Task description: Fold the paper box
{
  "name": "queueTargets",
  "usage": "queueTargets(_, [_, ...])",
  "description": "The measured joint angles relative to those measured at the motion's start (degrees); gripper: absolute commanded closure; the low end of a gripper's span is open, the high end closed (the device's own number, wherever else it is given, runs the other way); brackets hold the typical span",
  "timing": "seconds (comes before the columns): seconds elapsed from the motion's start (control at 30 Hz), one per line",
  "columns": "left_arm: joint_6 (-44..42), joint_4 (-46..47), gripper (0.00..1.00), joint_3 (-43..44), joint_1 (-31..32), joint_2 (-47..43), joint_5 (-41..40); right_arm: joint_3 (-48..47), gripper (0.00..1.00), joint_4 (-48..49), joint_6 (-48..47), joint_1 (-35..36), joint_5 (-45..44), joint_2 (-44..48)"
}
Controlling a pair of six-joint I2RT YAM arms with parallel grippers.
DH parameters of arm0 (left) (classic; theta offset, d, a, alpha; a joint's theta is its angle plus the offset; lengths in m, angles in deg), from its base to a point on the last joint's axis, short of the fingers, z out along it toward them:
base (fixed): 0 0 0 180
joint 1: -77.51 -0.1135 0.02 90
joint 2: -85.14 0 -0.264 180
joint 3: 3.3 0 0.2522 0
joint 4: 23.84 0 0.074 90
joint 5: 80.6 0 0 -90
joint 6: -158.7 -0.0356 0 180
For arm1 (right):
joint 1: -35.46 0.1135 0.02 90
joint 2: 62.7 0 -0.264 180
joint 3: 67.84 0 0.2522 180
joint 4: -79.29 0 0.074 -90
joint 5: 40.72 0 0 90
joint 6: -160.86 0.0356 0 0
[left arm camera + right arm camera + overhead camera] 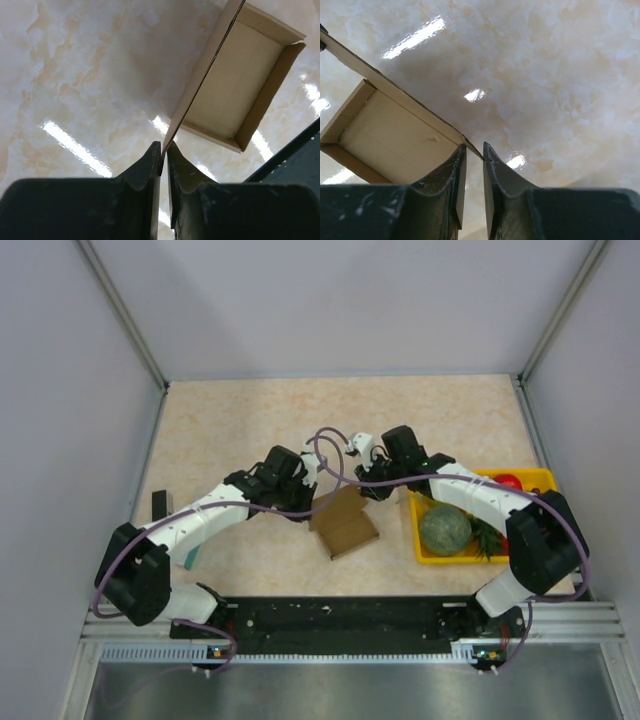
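Observation:
The paper box is a small brown carton, open on top, lying mid-table with its lid flap raised. My left gripper is at the box's far left corner. In the left wrist view the left gripper is shut on the thin edge of the flap, and the box's open tray lies beyond it. My right gripper is at the far right corner. In the right wrist view the right gripper stands narrowly open with the flap's corner between its tips. The box's inside shows on the left.
A yellow tray stands right of the box, holding a green round fruit and a red fruit. A small black object and a teal packet lie by the left arm. Metal frame posts and walls close in the table.

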Motion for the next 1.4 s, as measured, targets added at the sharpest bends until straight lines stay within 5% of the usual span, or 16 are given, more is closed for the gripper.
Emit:
queueTargets(0.3, [2.19, -0.39, 0.96, 0.52, 0.09, -0.11, -8.15, 3.21, 1.00, 1.70, 1.44, 2.10, -0.52, 2.69])
queueTargets(0.6, [3.72, 4.13, 0.97, 1.31, 0.20, -0.63, -17.11, 13.66, 1.00, 14.38, 9.81, 5.53, -4.13, 10.69])
queueTargets(0.93, [7.93, 7.93, 0.89, 0.07, -0.09, -0.83, -18.88, 15.41, 0.89, 21.18, 20.09, 8.72, -17.51, 10.75])
queueTargets(1.27, [9.84, 8.66, 0.81, -1.46, -0.09, -0.85, -17.84, 15.91, 0.89, 22.47, 20.28, 8.74, -19.26, 9.07])
queueTargets(1.4, [9.86, 8.66, 0.76, -1.53, -0.11, -0.85, -17.70, 15.91, 0.74, 22.47, 19.71, 8.74, -19.30, 9.07])
